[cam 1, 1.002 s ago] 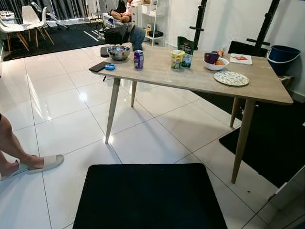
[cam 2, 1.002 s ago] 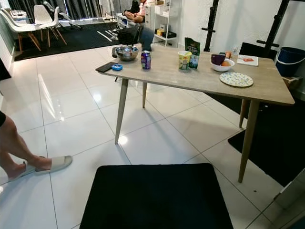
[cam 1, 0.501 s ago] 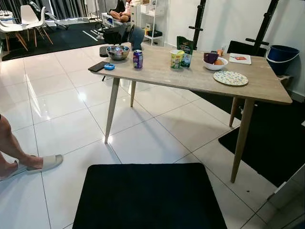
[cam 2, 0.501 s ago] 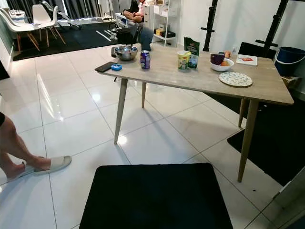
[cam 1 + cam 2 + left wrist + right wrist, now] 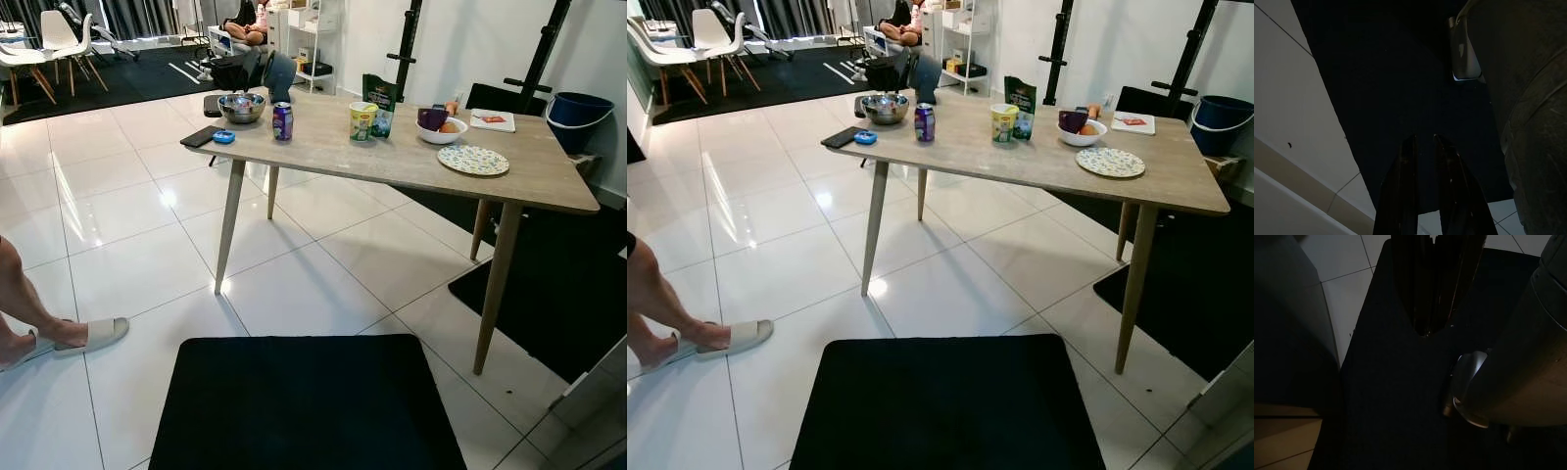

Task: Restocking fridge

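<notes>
A wooden table (image 5: 392, 157) stands ahead of me across the white tiles. It carries a purple drink can (image 5: 283, 120), a yellow cup (image 5: 362, 121) and a green bag (image 5: 381, 103). A white bowl (image 5: 442, 127) holding fruit and a purple cup sits beside a patterned plate (image 5: 473, 160). A metal bowl (image 5: 242, 107), a dark phone (image 5: 201, 136) and a small blue lid (image 5: 224, 136) sit at the far left end. My left gripper (image 5: 1422, 141) hangs slightly open over a black mat. My right gripper (image 5: 1427, 330) hangs shut, in deep shade.
The black mat (image 5: 306, 401) lies on the floor just before me. A person's leg in a pale slipper (image 5: 91, 334) stands at the left. A blue bucket (image 5: 580, 110) sits behind the table's right end. White chairs (image 5: 59, 44) and a seated person (image 5: 251, 24) are far back.
The whole view has shifted slightly, so the camera moved a little. The things on the table have stayed in place.
</notes>
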Motion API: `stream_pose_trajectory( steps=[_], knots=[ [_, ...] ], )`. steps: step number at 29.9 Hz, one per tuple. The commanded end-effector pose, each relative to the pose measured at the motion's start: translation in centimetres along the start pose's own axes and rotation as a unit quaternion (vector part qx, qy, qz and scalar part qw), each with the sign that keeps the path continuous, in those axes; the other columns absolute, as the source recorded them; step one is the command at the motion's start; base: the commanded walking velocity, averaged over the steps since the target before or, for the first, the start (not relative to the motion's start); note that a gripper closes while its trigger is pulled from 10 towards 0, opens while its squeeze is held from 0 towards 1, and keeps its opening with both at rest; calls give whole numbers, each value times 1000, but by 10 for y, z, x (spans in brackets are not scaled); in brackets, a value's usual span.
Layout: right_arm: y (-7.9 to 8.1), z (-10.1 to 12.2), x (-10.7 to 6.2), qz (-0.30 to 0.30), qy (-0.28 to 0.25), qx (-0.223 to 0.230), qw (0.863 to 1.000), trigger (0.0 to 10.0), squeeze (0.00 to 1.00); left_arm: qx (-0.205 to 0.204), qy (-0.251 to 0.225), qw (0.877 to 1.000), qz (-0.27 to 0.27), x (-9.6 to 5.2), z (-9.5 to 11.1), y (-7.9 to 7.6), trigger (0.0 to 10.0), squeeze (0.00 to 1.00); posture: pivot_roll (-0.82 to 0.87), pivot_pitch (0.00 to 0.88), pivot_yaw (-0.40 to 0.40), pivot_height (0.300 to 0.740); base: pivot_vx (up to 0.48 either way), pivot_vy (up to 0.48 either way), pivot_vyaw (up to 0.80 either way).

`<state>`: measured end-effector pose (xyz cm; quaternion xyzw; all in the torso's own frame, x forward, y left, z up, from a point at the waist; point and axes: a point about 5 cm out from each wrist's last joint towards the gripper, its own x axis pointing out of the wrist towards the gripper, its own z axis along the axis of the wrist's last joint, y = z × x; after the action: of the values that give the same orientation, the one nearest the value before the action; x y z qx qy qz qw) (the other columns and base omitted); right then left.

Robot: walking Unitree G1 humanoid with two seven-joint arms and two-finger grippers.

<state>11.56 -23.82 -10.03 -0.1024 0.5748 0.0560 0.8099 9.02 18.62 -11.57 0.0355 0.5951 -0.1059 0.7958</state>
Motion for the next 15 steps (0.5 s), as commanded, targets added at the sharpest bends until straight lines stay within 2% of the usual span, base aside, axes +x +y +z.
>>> stream_pose_trajectory(
  steps=[1, 15],
  knots=[
    [0, 2, 0, 0, 0, -1, 1000, 10000, 0, 11, -44, 999, -6, 3, 27, -8, 10000, 0, -46, 0, -3, 740, 0, 0, 0],
    [3, 10, 2, 1, -5, -2, 1000, 10000, 0, 7, -44, 999, -7, 2, 25, -4, 10000, 0, -46, 0, -4, 740, 0, 0, 0]
  ],
)
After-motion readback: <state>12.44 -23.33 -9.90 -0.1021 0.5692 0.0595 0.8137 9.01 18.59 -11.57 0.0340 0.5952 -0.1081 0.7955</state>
